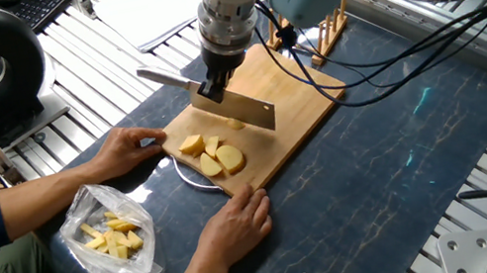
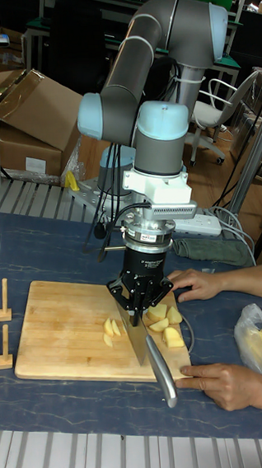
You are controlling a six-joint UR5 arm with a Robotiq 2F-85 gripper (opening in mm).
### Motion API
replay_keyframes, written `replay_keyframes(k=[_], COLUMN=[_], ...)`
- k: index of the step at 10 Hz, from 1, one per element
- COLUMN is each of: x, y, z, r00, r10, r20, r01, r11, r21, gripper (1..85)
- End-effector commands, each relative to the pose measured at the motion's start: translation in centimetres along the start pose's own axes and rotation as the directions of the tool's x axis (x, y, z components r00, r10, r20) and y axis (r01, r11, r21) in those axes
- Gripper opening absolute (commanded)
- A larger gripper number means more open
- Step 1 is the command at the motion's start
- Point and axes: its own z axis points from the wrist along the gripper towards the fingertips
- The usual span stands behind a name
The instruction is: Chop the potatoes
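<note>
arm: bent over, wrist pointing down | gripper (image 1: pixel 213 89): fingers closed on knife (image 1: pixel 218 103)

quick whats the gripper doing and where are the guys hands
Gripper: closed on the knife.
One hand: flat at the cutting board's corner, holding nothing.
Other hand: against the board's near edge, holding nothing.

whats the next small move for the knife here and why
Probably shift the knife toward the cluster of potatoes before lowering it. The gripper holds the knife above the cutting board, with the blade beside the cluster rather than over it; a few small pieces sit near the blade. The person's hands rest at the board's near edge, so the shift should stay short.
</note>
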Motion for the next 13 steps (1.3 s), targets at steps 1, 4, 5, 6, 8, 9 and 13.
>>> replay_keyframes(k=[1,4,5,6,8,9,13], x=[-0.2,-0.1,-0.1,-0.3,-0.6,-0.5,-0.1], y=[0.1,-0.9,-1.0,-0.9,-0.4,0.4,1.0], z=[0.4,-1.3,-2.5,-2.8,-3.0,-3.1,-2.5], r00=[1.0,0.999,0.999,0.999,0.999,1.0,1.0], r10=[0.009,-0.034,-0.04,-0.042,-0.028,-0.008,-0.02], r20=[0.022,-0.006,-0.022,-0.022,-0.019,-0.027,-0.017], r01=[-0.009,0.034,0.04,0.042,0.028,0.007,0.02], r11=[1.0,0.999,0.999,0.999,1.0,1.0,1.0], r21=[-0.011,0.008,0.015,0.012,-0.001,-0.021,-0.012], gripper=[1.0,1.0,1.0,1.0,1.0,1.0,1.0])
